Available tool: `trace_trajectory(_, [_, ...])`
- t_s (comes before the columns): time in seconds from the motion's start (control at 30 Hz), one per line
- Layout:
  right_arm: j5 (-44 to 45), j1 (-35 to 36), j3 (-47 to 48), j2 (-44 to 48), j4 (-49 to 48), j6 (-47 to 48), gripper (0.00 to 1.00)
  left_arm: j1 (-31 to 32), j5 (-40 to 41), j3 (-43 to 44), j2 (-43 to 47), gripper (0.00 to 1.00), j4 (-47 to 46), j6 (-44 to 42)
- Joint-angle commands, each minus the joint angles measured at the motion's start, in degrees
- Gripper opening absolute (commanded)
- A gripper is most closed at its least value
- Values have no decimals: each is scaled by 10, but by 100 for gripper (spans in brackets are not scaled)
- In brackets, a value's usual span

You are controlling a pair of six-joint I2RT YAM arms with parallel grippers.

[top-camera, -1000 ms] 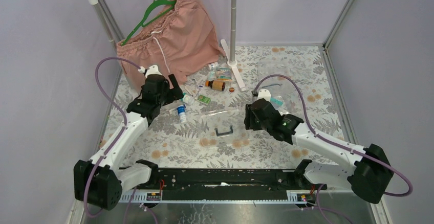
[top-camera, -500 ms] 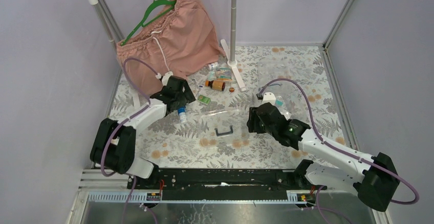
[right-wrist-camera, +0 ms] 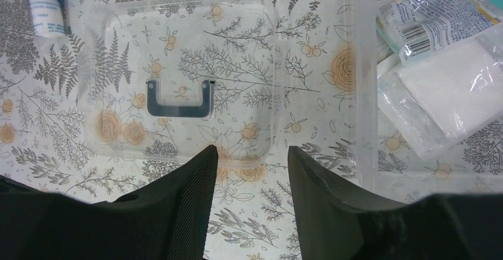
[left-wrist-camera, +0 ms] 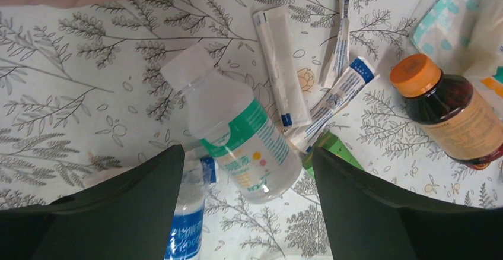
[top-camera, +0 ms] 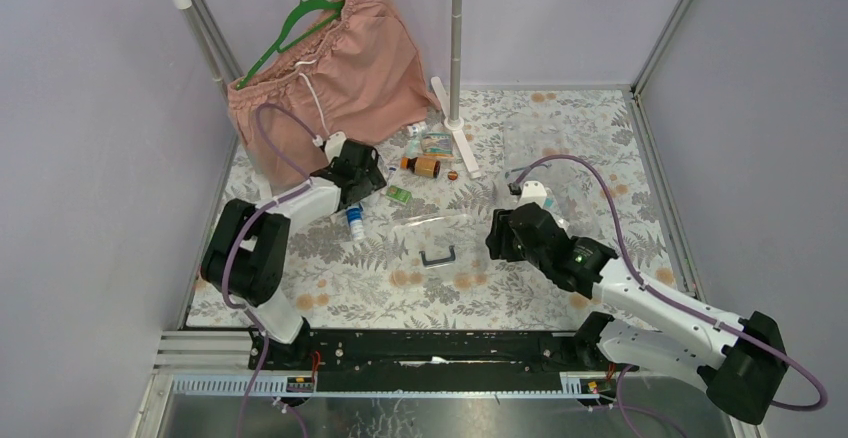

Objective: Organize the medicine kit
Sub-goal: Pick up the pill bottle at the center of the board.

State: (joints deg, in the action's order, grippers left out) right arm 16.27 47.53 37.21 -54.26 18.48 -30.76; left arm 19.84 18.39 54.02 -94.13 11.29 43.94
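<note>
Left gripper [left-wrist-camera: 246, 153]: fingers spread wide, one on each side of a clear green-labelled bottle [left-wrist-camera: 237, 129] lying on the bench [left-wrist-camera: 71, 94], not closed on it. Sachets [left-wrist-camera: 283, 70] and a brown bottle [left-wrist-camera: 454, 114] lie just beside it. Right gripper [right-wrist-camera: 252, 153]: fingers parted in the air just right of the clear lid [right-wrist-camera: 178, 46], which lies flat at mid-bench with its black handle [right-wrist-camera: 180, 101] facing up. The gripper is not touching the lid.

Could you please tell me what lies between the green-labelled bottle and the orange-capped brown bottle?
White stick sachets and a small green packet lie between them, seen in the left wrist view.
</note>
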Motion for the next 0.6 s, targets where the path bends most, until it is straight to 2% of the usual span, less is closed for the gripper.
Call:
trace_trajectory(0.0, [26, 4, -1, 14, 10, -5, 55, -1, 31, 30, -30, 84, -29, -1])
trace_trajectory(0.43, [36, 4, -10, 30, 19, -7, 55, 11, 46, 52, -69, 62, -25, -36])
trace_trajectory(0.57, [36, 4, -10, 29, 17, -7, 55, 15, 56, 51, -58, 50, -23, -45])
